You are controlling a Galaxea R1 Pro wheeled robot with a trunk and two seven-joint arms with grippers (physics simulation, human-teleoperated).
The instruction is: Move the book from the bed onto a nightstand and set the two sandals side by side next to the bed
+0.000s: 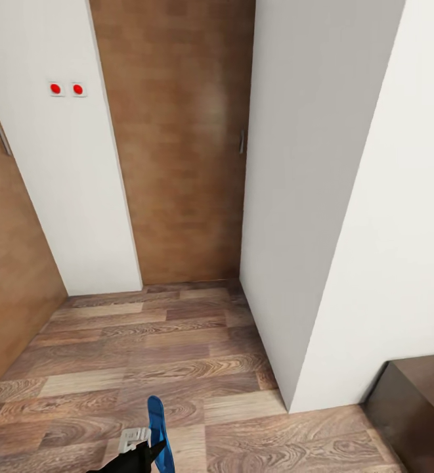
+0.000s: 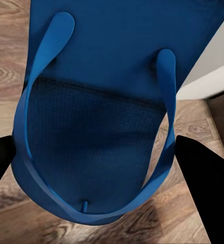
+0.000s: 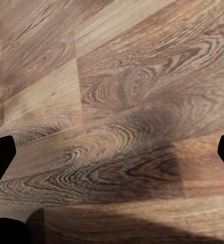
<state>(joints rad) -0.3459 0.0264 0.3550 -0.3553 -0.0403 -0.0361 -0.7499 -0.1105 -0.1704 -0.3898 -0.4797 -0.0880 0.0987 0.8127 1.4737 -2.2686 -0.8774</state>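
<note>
One bright blue sandal (image 1: 156,427) hangs on edge just above the wood floor at the bottom of the head view, with my left gripper (image 1: 144,452) shut on it. In the left wrist view the sandal (image 2: 106,76) spreads wide with its thin straps toward the camera, and the left gripper (image 2: 101,173) has a black finger (image 2: 205,183) at either side of it. My right gripper (image 3: 112,152) is open over bare floor planks, holding nothing. The book, the bed and the other sandal are out of view.
Ahead is a corner of white walls (image 1: 65,197) with a brown wooden door (image 1: 177,138) and a wall plate with two red dots (image 1: 67,89). A white wall block (image 1: 348,217) juts out at the right. A low dark brown glossy piece of furniture (image 1: 417,410) stands at the lower right.
</note>
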